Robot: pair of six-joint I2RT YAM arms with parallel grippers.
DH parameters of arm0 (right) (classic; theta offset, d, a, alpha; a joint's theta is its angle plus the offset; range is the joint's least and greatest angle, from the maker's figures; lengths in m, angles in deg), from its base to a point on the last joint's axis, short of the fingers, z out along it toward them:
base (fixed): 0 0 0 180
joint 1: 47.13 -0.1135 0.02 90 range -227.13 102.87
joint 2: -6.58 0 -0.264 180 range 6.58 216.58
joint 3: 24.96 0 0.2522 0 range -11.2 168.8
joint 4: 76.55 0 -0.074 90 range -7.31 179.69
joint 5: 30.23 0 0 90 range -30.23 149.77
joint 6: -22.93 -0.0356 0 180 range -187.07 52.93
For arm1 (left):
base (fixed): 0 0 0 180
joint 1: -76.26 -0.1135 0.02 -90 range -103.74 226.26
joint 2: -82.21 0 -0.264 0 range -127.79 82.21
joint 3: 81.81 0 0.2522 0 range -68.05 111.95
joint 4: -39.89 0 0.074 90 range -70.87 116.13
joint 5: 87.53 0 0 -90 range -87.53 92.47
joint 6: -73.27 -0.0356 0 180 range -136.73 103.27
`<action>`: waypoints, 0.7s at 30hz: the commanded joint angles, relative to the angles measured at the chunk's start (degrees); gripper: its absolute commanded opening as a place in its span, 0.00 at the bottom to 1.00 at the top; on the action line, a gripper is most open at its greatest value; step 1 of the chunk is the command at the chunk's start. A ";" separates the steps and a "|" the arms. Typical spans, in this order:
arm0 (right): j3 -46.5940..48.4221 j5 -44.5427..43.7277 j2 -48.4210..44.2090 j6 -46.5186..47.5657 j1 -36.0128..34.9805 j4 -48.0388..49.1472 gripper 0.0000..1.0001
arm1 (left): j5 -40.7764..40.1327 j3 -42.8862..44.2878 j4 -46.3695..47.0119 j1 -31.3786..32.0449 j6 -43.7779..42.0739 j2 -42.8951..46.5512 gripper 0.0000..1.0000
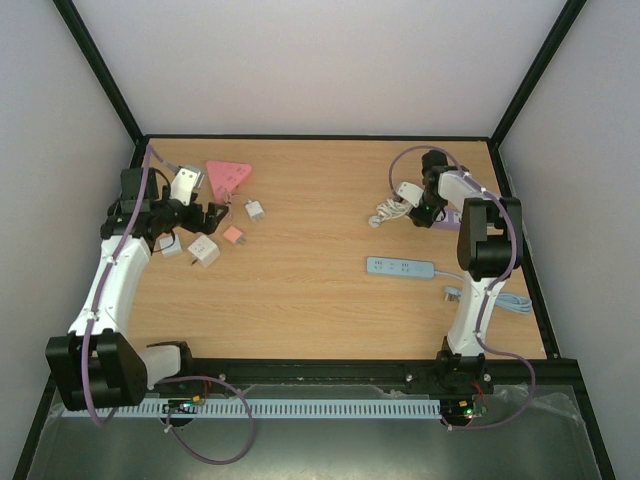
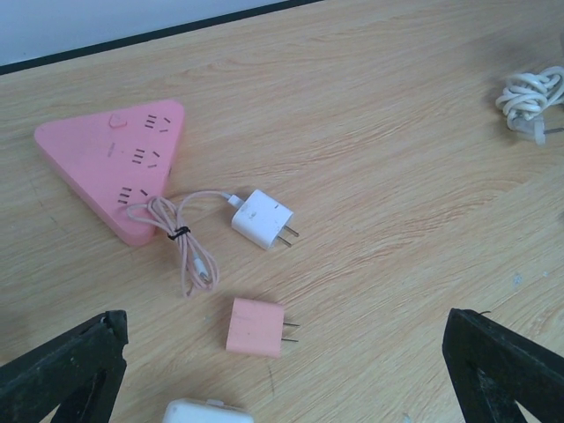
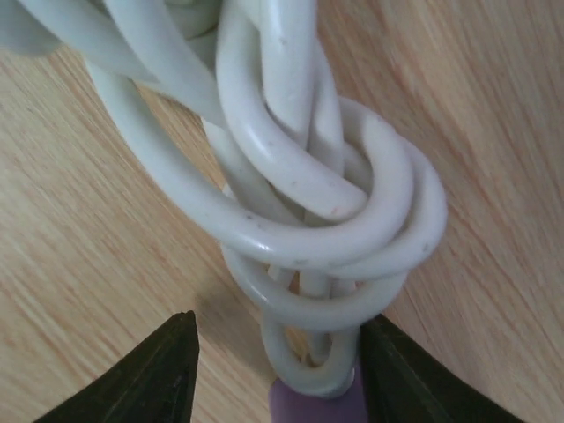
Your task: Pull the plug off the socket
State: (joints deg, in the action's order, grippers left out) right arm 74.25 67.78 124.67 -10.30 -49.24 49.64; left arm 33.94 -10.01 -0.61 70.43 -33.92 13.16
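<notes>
A pink triangular power strip (image 2: 115,163) lies at the far left (image 1: 228,176), and I see no plug in its sockets. Near it lie a white charger (image 2: 262,218) with a thin pink cable and a loose pink plug (image 2: 256,328). My left gripper (image 2: 284,319) is open and empty just above the pink plug (image 1: 233,235). My right gripper (image 3: 280,324) hangs at the far right (image 1: 422,210), its jaws apart around a coiled white cable (image 3: 300,203). The right finger touches the coil and the left finger stands clear. A white plug block (image 1: 408,190) sits at the coil's end.
A blue power strip (image 1: 400,267) with its own cable lies right of centre. A white adapter (image 1: 203,250) lies near the left gripper, and another white block (image 1: 185,183) sits by the pink strip. Black frame posts border the table.
</notes>
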 commanded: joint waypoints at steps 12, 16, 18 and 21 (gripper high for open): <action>18.30 10.39 -10.66 -7.48 -0.23 -13.76 0.99 | -9.15 23.41 -14.13 -0.20 0.98 -10.47 1.00; 19.01 16.21 -18.80 -14.56 -0.21 -12.40 0.98 | -12.67 31.10 -16.52 -0.32 2.71 -12.41 1.00; 17.54 17.70 -23.32 -18.04 -0.19 -10.45 0.98 | -13.98 30.94 -16.14 -0.31 3.22 -11.66 1.00; 11.54 19.31 -30.91 -24.27 -0.18 -4.44 0.98 | -17.37 29.18 -15.18 -0.33 4.80 -10.38 1.00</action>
State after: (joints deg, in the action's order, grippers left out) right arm 90.62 82.82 103.36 -24.96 -49.29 40.22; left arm 21.72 20.00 -14.05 70.43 -31.91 1.35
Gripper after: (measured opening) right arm 0.979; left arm 0.997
